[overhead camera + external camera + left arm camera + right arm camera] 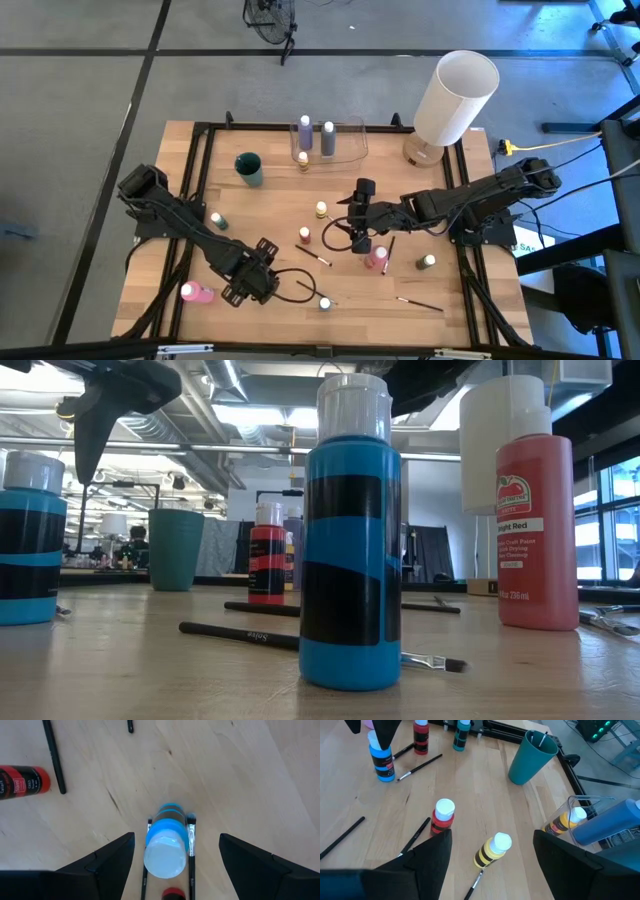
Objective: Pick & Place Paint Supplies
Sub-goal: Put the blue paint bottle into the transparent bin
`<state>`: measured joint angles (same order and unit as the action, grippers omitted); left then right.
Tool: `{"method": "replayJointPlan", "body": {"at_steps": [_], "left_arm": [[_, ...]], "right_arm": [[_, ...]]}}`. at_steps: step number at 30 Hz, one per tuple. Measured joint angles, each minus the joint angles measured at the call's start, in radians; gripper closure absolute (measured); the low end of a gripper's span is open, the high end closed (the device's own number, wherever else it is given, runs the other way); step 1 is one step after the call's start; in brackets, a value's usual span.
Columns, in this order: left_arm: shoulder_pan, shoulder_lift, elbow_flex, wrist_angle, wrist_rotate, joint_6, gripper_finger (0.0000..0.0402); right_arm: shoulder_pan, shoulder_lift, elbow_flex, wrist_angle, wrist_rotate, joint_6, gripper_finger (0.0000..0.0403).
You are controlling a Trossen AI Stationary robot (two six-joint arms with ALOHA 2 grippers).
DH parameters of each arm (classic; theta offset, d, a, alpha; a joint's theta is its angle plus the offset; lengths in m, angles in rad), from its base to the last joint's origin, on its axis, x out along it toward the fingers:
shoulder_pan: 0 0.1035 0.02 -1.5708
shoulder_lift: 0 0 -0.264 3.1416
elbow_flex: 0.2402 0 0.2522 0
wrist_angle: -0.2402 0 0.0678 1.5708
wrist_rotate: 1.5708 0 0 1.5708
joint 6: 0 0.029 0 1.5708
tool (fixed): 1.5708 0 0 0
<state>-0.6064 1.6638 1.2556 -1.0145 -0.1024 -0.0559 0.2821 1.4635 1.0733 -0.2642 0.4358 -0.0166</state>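
Nearest the low camera, upright on the table (pixel 440 320): blue bottle (pixel 350 550), black-banded, pale cap, with a dark brush (pixel 300 642) lying just behind its base. Seen from the left wrist, second blue bottle, directly below and between the fingers, a brush at each side of it. Above that second bottle, left gripper (pixel 262 282), spread wide, clamped on nothing, near the table's front. Close by at the front left edge, pink bottle (pixel 196 292) standing upright. Farther left in the low view, second blue bottle (pixel 30 540), upright. Toward the middle, red bottle (pixel 442 816) standing with yellow bottle (pixel 492 851) just beside it, both ahead of the right fingers. Right gripper (pixel 352 235) over the table's centre, likewise spread apart, gripping nothing, another pink bottle (pixel 376 258) just beside it. Right of that, small green bottle (pixel 427 262); near the front right, another brush (pixel 420 303) flat on the wood. Large red bottle (pixel 537 530) upright at the right of the low view. At the back left, teal cup (pixel 248 168), upright. At the back centre, clear container (pixel 345 140) with two tall lilac and grey bottles and a small yellow one inside. At the back right corner, white cylinder (pixel 455 98), upright.
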Motion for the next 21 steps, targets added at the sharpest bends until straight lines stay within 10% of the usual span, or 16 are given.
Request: {"method": "replayJointPlan", "body": {"at_steps": [21], "left_arm": [[0.018,0.000,-0.033,0.044,0.023,0.025,0.0114]], "right_arm": [[0.000,0.000,0.000,0.007,-0.003,0.000,0.0119]]}}
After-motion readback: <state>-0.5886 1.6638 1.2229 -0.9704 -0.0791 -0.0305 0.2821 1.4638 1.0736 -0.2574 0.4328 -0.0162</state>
